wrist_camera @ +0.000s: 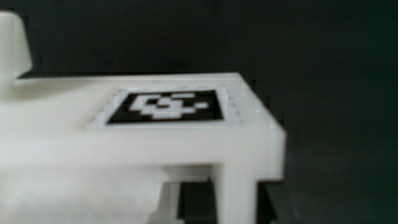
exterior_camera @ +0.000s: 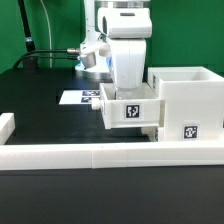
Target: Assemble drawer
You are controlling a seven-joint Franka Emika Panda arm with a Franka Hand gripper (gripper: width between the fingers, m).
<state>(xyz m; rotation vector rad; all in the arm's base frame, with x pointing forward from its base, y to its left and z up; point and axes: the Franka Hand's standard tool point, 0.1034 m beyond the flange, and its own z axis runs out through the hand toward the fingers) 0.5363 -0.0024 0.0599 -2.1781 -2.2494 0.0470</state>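
- While I watch the exterior view, the gripper (exterior_camera: 128, 95) stands over a small tagged tray (exterior_camera: 131, 108), just beside the large casing (exterior_camera: 188, 98) on the exterior view's right.
- I cannot tell how wide the fingers are.
- Behind, the marker board (exterior_camera: 76, 97) lies on the black surface (exterior_camera: 40, 100); a low white border wall (exterior_camera: 60, 154) runs in front.
- From the wrist, I see the tray's tag (wrist_camera: 169, 106) close up.

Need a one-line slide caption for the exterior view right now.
Panda gripper at a tagged white tray beside the large drawer casing, behind the low white border wall.
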